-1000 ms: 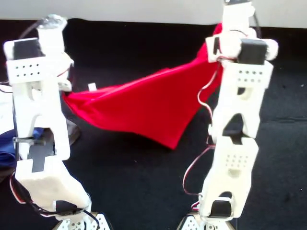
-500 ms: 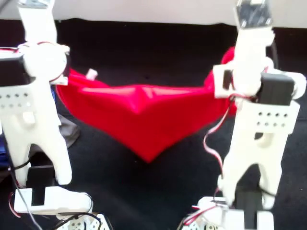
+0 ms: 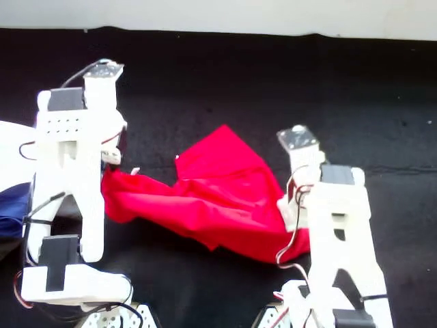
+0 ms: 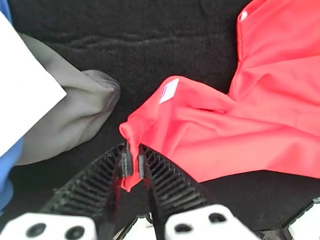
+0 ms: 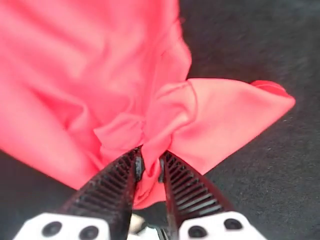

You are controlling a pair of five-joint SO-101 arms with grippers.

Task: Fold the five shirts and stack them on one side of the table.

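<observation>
Probably a lab: black-clothed table [image 3: 205,82] against a white wall [image 3: 205,14].

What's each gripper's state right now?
Left gripper: closed on an edge of the crumpled red fabric shirt.
Right gripper: closed on a bunched fold of that shirt.

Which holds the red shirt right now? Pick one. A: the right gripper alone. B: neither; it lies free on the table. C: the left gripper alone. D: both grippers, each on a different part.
D: the left gripper is pinched on one edge of the red shirt, and the right gripper is pinched on another bunch of it.
</observation>
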